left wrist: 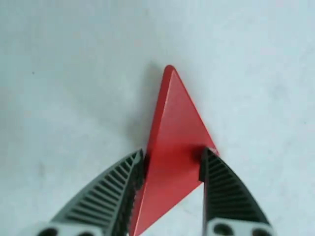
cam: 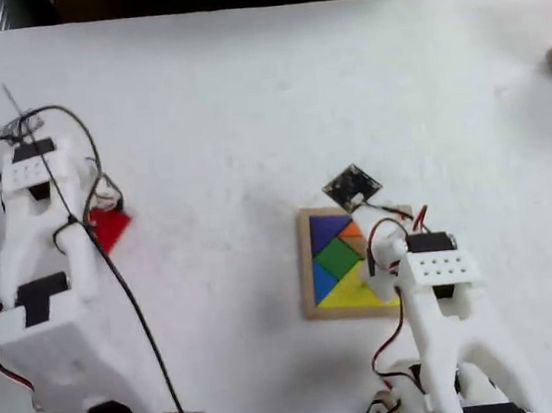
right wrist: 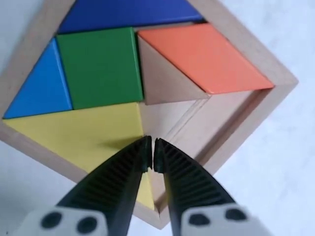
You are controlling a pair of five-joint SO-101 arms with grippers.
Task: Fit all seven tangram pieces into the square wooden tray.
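One red triangle (left wrist: 172,147) sits pinched in left fingers (left wrist: 118,191); right fingers (right wrist: 123,172) closed over tray (right wrist: 275,93).

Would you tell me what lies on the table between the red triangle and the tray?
Nothing: in the high view, bare white table separates the red triangle from the tray.

Your left arm (cam: 54,329) and right arm (cam: 453,336) are white plastic with black joint blocks. Black cables (cam: 132,305) and red wires (cam: 385,342) loop along them. Your fingers (left wrist: 113,191) are dark grey, ribbed, on pale bases with round holes.
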